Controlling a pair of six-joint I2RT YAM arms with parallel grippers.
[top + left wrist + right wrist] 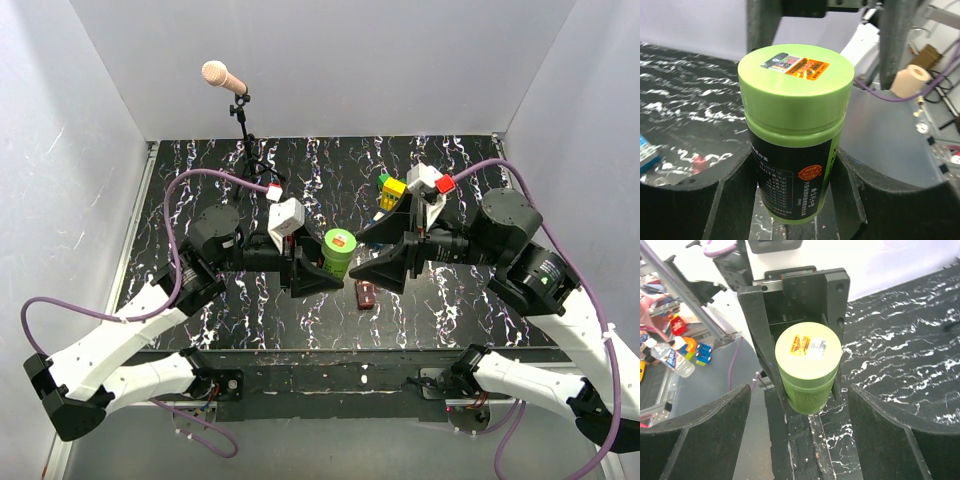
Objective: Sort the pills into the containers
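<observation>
The green bottle (339,252) is upright with its cap on, an orange sticker on top. My left gripper (318,266) is shut on the bottle (790,165), its fingers (720,200) pressing the dark label from both sides. My right gripper (385,270) faces the bottle (808,370) from the right and is open, with its fingers (700,435) wide apart and short of it. The small red-brown box (367,294) lies on the table just in front of the two grippers. No pills show clearly in any view.
A yellow-and-green toy brick stack (390,192) stands behind the right gripper. A microphone on a small tripod (240,100) stands at the back left. A small pinkish thing (699,162) lies on the marbled table (470,300), too blurred to name.
</observation>
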